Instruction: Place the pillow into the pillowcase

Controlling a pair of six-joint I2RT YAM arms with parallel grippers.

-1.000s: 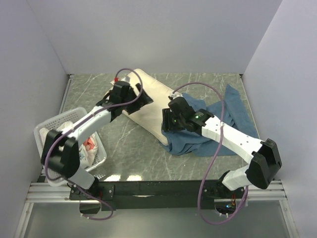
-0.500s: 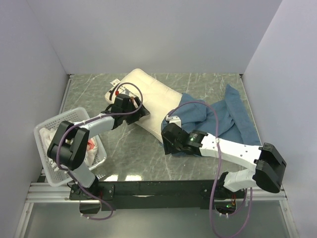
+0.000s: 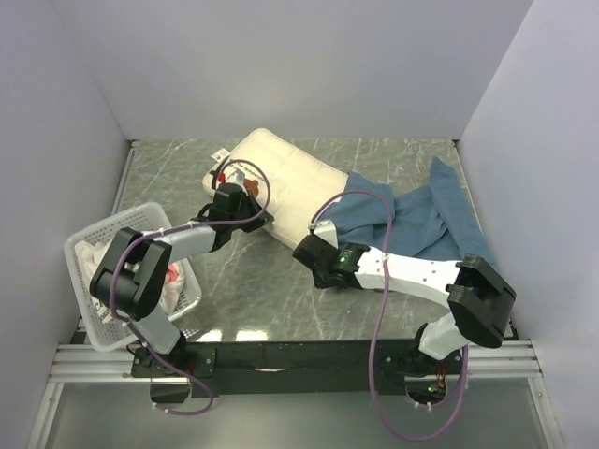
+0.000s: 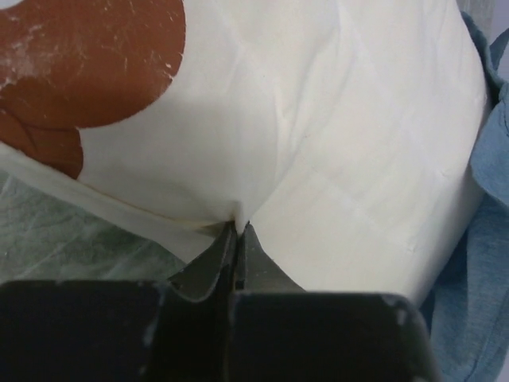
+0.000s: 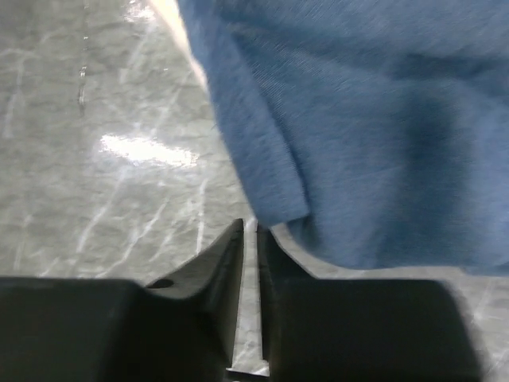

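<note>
The cream-white pillow (image 3: 281,178) lies slantwise at the back of the table, and its brown bear print (image 4: 79,64) fills the left wrist view's top left. My left gripper (image 4: 237,228) is shut on a pinch of fabric at the pillow's (image 4: 334,143) near edge. The pillow's right end lies against the blue pillowcase (image 3: 421,220), crumpled to its right. My right gripper (image 5: 248,224) sits low over the table, its jaws drawn almost together with only a thin slit and nothing in it. A corner of the pillowcase (image 5: 382,119) lies just ahead and right of its tips.
A white mesh basket (image 3: 84,245) with cloth items stands at the left edge beside the left arm. Grey walls close in the marble table (image 3: 253,290) on three sides. A small white tag (image 3: 219,154) sticks out at the pillow's left end.
My left gripper closed on the pillow's near edge. My right arm dropped and drew back toward the pillowcase's front corner, its jaws closing nearly together.
</note>
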